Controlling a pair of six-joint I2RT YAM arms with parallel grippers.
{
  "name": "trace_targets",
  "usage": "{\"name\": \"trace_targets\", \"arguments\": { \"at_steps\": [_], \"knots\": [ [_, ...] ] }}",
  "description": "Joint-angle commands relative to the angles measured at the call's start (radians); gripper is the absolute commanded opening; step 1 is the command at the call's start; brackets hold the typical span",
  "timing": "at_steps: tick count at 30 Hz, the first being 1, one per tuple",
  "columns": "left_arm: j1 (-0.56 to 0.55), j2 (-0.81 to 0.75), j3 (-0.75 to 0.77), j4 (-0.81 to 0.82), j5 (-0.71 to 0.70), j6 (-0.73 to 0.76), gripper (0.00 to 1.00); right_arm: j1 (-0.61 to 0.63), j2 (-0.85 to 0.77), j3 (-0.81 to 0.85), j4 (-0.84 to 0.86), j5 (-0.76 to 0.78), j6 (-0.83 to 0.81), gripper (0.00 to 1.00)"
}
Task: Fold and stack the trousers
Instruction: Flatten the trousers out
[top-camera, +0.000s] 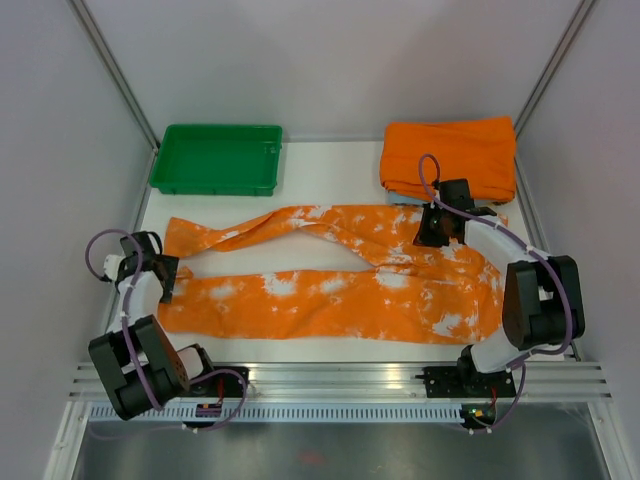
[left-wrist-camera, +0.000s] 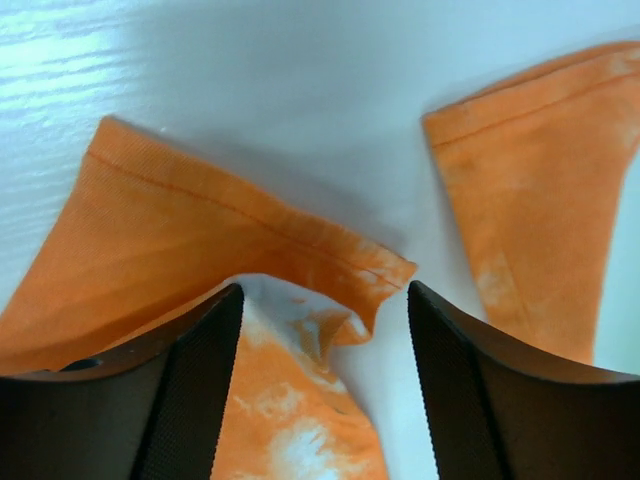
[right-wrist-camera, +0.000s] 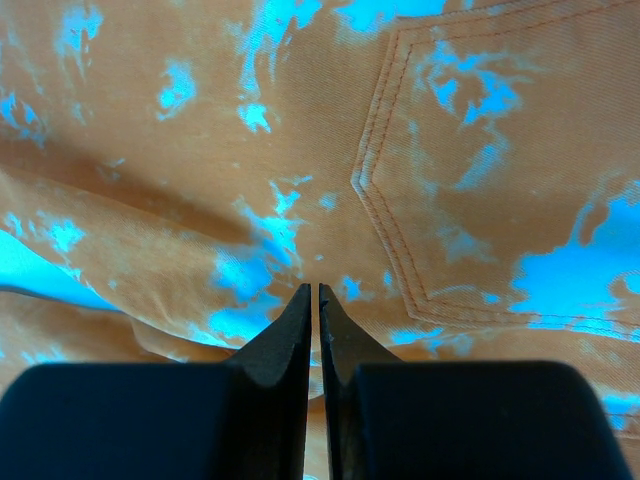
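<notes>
The left gripper (left-wrist-camera: 325, 300) has its fingers spread over the hem of the near leg of the trousers (top-camera: 330, 290). The right gripper (right-wrist-camera: 318, 298) has its fingers pressed together beside a back pocket (right-wrist-camera: 480, 180). The trousers lie flat on the table (top-camera: 330, 175), waist right, legs pointing left.

Left gripper (left-wrist-camera: 325, 292) open wide over a hem

Dark fingers (left-wrist-camera: 190, 385) hover apart above one leg end of the trousers (left-wrist-camera: 170, 230), its corner curled over between them; the second leg end lies upper right, white counter (left-wrist-camera: 300, 90) between.
</notes>
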Motion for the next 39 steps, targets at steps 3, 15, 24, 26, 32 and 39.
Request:
{"name": "trace_targets", "arguments": {
  "at_steps": [3, 15, 24, 26, 32, 39],
  "knots": [
    [0.024, -0.159, 0.067, 0.077, 0.081, 0.106, 0.77, 0.011, 0.021, 0.041, -0.002, 0.005, 0.000, 0.12],
    [0.080, -0.055, 0.061, 0.019, -0.011, 0.071, 0.45, 0.039, 0.067, 0.082, -0.044, 0.038, -0.003, 0.11],
    [0.083, 0.105, -0.013, 0.103, -0.060, -0.046, 0.02, 0.051, 0.102, 0.116, -0.073, 0.063, -0.004, 0.11],
    [0.083, 0.149, -0.022, 0.111, -0.078, -0.070, 0.02, 0.054, 0.102, 0.116, -0.073, 0.077, -0.001, 0.11],
    [0.119, 0.223, -0.015, 0.031, -0.170, -0.164, 0.02, 0.060, 0.117, 0.123, -0.076, 0.094, 0.007, 0.11],
    [0.277, 0.209, -0.007, -0.133, -0.279, -0.249, 0.02, 0.068, 0.146, 0.117, -0.051, 0.104, 0.027, 0.11]
  ]
}}
